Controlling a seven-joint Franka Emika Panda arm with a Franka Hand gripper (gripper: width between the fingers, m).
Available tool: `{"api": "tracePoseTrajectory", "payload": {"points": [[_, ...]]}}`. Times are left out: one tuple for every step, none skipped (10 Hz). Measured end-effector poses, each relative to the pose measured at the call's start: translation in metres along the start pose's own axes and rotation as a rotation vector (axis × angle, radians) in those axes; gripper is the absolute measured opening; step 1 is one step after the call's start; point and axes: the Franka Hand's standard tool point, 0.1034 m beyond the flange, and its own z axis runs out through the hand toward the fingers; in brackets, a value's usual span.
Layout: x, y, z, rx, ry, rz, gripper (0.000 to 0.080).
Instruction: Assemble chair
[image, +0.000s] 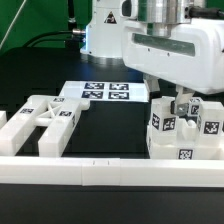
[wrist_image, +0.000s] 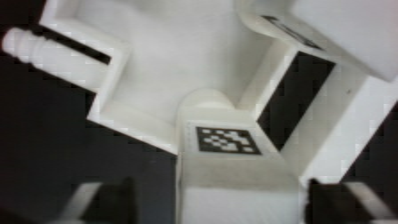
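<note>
I see the gripper (image: 181, 108) spread wide, its fingers (wrist_image: 98, 203) straddling but no longer gripping a tagged white bar (wrist_image: 226, 150), a leg I think. The bar sits directly below, near the worktop's front edge, with its long axis across the closing line. The border rail (image: 110, 172) crowds the front, and the X-braced frame (image: 45, 117) lies well apart.

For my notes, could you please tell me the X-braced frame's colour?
The X-braced frame is white with small black-and-white tags; the exterior view shows it best.

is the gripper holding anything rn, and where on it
Nothing now: the gripper is open, its fingers straddling the tagged chair part with a clear gap on only one side.
</note>
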Motion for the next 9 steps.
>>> {"api": "tracePoseTrajectory", "payload": {"points": [[0.001,-0.003,0.003,-0.004,0.000,-0.093,0.0570],[0.002,-0.003,0.005,-0.005,0.001,-0.186,0.0637],[0.002,-0.003,0.005,-0.005,0.000,-0.257,0.0646],[0.002,-0.003,0.005,-0.005,0.000,-0.324,0.0646],[0.002,-0.003,0.005,-0.006,0.000,-0.413,0.0649],[0.002,-0.003,0.005,-0.006,-0.001,-0.500,0.0649],[0.005,-0.003,0.003,-0.005,-0.002,-0.594,0.0649],[0.008,-0.006,-0.003,0.001,0.001,-0.666,0.0649],[0.009,-0.008,-0.010,0.008,0.004,-0.787,0.0649]]}}
